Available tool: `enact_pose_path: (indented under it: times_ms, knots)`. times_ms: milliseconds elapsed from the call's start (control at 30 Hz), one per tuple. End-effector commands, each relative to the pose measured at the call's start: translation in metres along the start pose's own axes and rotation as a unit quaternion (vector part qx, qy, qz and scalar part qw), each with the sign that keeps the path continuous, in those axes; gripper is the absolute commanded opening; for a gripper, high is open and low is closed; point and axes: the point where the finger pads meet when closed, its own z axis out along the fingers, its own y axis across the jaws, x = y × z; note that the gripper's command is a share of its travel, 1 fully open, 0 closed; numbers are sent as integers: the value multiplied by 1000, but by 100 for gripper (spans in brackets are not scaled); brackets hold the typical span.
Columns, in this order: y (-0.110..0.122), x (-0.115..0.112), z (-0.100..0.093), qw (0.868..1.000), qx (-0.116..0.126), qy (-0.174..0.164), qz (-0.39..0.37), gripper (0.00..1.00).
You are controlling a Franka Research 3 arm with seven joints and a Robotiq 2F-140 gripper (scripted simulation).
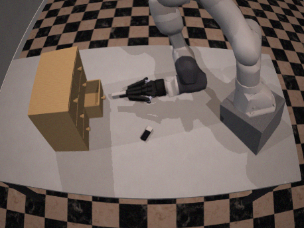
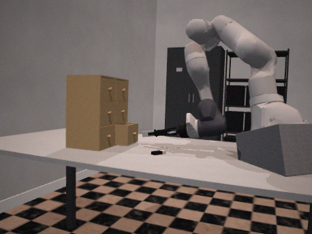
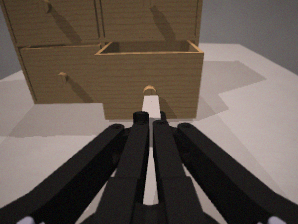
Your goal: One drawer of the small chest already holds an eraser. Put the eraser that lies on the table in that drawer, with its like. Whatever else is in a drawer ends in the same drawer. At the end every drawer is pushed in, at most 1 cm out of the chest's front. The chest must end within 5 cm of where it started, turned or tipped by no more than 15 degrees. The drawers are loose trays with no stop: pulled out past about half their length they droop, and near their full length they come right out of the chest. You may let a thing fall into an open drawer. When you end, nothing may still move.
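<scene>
A pale table point(image 1: 186, 166) point(image 2: 191, 170) stands on a checkered floor point(image 1: 176, 215) point(image 2: 143, 207). The eraser point(image 1: 146, 133) point(image 2: 157, 152) lies on it, just below the centre of the top view. The pincer point(image 1: 127, 94) point(image 2: 149, 133) point(image 3: 151, 106) is closed on a pale, stick-like piece. Only the exterior view shows the dark cabinet point(image 2: 177, 88), upper centre; the wrist view alone shows the open drawer's point(image 1: 100, 107) point(image 2: 131, 133) point(image 3: 150, 80) front squarely, upper centre.
</scene>
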Motion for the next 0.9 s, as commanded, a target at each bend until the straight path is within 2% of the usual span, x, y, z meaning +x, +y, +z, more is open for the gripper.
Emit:
enact_pose_path:
  times_ms: [0, 400, 867]
  knots:
    - [-2, 0, 4, 1000, 1, -1, -1, 0]
    - [-2, 2, 16, 1000, 1, -1, -1, 0]
    - [-2, 7, 40, 1000, 1, -1, -1, 0]
